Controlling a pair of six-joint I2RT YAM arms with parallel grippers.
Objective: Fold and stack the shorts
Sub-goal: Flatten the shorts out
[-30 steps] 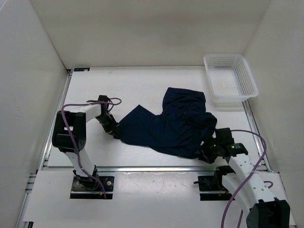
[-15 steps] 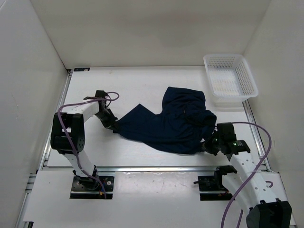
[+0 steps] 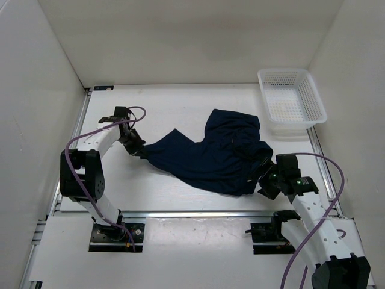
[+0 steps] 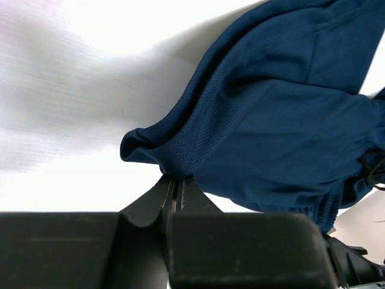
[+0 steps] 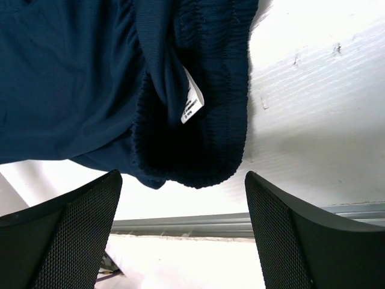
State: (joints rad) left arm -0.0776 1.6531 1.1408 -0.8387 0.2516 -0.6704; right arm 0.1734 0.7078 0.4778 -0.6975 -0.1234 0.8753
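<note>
Left pincer point(image 3: 137, 149), clamped shut on a leg hem point(image 4: 162, 159) of the shorts point(image 3: 210, 159), had drawn it up and toward the back of the bench point(image 3: 180, 102). Right pincer point(image 5: 182, 177) had let go: jaws wide, waistband point(image 5: 204, 90) lying loose between them. Spreading underway; no fold yet.

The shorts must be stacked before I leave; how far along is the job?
Done: nothing, the shorts lie rumpled and unfolded. In hand: the left hand is shut on a leg hem; the right hand stands open at the waistband. Left: all the folding, then stacking.
</note>
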